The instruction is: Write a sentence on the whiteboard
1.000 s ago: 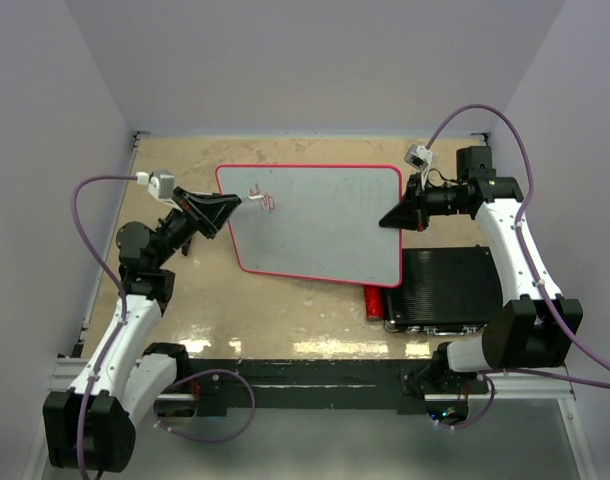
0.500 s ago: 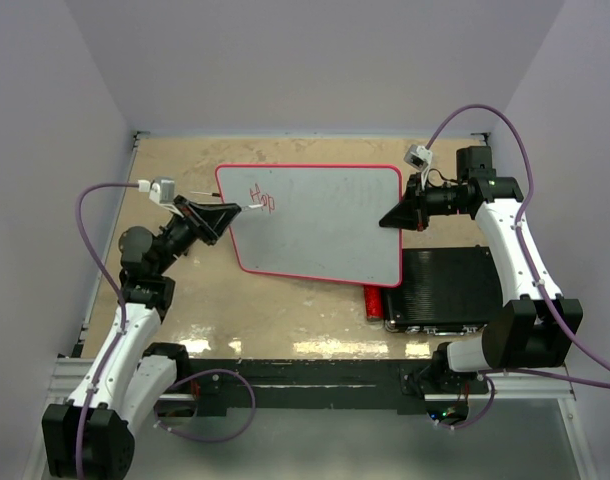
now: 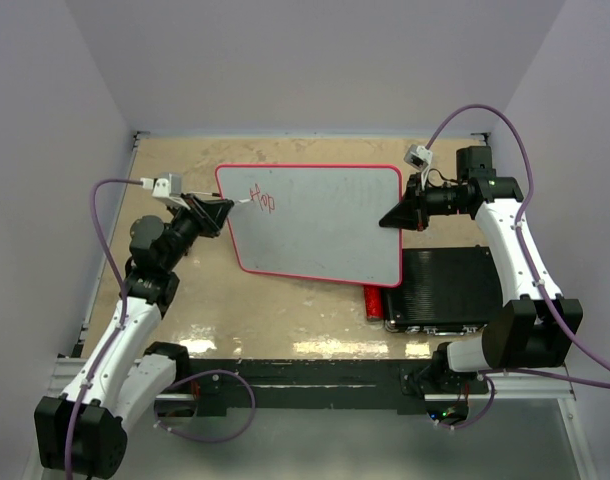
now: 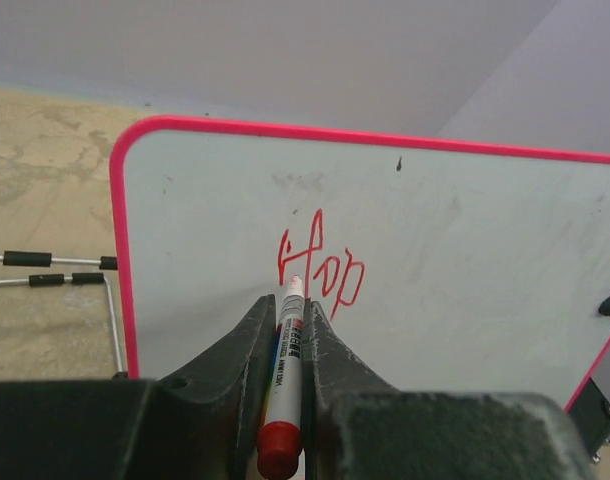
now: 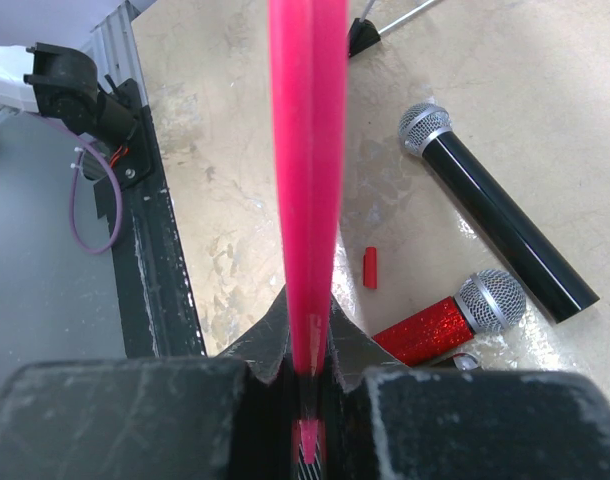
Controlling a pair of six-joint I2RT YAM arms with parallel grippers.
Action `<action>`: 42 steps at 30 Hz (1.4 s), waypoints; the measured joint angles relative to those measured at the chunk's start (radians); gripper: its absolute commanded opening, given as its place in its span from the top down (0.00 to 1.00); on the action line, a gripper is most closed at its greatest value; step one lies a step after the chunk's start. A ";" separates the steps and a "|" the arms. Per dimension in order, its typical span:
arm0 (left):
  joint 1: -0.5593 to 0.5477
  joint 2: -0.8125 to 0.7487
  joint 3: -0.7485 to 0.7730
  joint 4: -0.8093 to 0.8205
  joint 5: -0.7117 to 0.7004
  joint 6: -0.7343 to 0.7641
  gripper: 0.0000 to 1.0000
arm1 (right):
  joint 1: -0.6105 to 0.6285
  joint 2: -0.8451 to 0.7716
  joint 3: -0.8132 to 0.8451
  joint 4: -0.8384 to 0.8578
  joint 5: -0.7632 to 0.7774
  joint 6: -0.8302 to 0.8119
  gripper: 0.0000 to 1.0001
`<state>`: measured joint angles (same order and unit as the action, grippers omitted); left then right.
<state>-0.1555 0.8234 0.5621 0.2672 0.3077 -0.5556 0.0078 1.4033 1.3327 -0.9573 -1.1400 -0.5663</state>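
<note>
**Whiteboard** (image 3: 315,225): glossy white with a red frame. It sits mid-table toward the far side, slightly skewed. The left wrist view (image 4: 435,270) cuts off its right and lower edges. The right wrist view shows only a thin red edge-on strip of it.

**Sentence** (image 3: 262,199): red lettering near the board's upper left corner. Only "Hop" is legible (image 4: 320,265).

**Left gripper** (image 3: 225,207): closed around a marker (image 4: 285,370), with fingers pinching the barrel (image 4: 288,305). The marker tip sits at the foot of the letters. Contact with the surface cannot be confirmed.

**Right gripper** (image 3: 383,222): clamped on the board's right edge, with the frame running up between its fingers (image 5: 307,300).

**Black ribbed case** (image 3: 450,288): near right of the table, its far-left corner tucked under the board.

**Black microphone** (image 5: 495,230), **red glitter microphone** (image 5: 445,325): both lie on the table (image 3: 185,300) below the board. From above only the red one's end shows (image 3: 373,300).

**Small red cap** (image 5: 370,268): loose beside them.

**Wire rods** (image 4: 55,265): left of the board, partly out of frame.
</note>
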 measured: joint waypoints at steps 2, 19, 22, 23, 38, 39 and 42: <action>0.003 0.024 0.021 0.001 -0.016 0.005 1.00 | 0.000 0.000 0.000 0.000 0.000 0.000 1.00; 0.011 0.101 0.071 0.017 -0.027 0.026 1.00 | 0.000 0.000 0.000 -0.002 0.000 0.006 1.00; 0.011 0.104 0.071 0.023 -0.020 0.026 1.00 | 0.000 0.000 0.000 -0.002 0.000 0.006 1.00; 0.011 0.105 0.071 0.024 -0.018 0.026 1.00 | 0.000 0.000 0.000 -0.002 0.000 0.006 1.00; 0.011 0.106 0.071 0.021 -0.009 0.026 1.00 | 0.000 0.000 0.000 -0.002 0.000 0.006 1.00; 0.011 0.105 0.071 0.020 -0.009 0.026 1.00 | 0.000 0.000 0.000 -0.002 0.000 0.006 1.00; 0.011 0.097 0.068 0.012 -0.009 0.026 1.00 | 0.000 0.000 0.000 -0.002 0.000 0.005 1.00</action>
<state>-0.1440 0.9207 0.6296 0.2790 0.2985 -0.5293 0.0078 1.4033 1.3327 -0.9588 -1.1404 -0.5617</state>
